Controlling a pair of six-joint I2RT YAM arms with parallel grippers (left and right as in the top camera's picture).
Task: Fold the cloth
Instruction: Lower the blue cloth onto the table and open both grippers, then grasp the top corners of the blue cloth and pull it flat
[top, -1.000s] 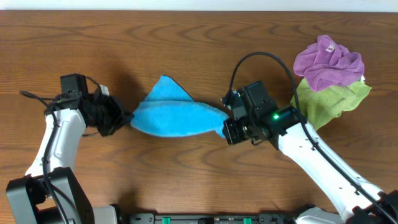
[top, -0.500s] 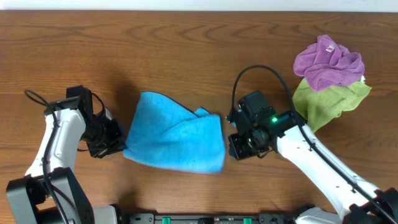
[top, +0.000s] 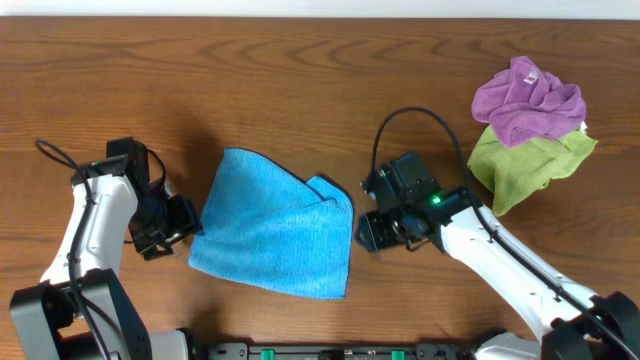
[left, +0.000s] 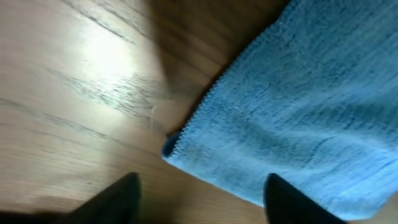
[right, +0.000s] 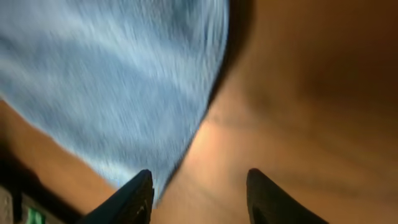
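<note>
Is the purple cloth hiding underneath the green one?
No, the purple cloth is bunched up on top of the green cloth, which sticks out below it.

Blurred picture here: the right gripper hangs over the wooden table, fingertips apart and empty, the blue cloth spread on the left.

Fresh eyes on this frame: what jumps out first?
The sky-blue cloth lies mid-table, mostly flat, with a rumpled overlapping layer at its upper right. The left gripper and right gripper sit at its left and right edges, jaws open, holding nothing. At the far right, a purple cloth is heaped on a light green cloth.
</note>
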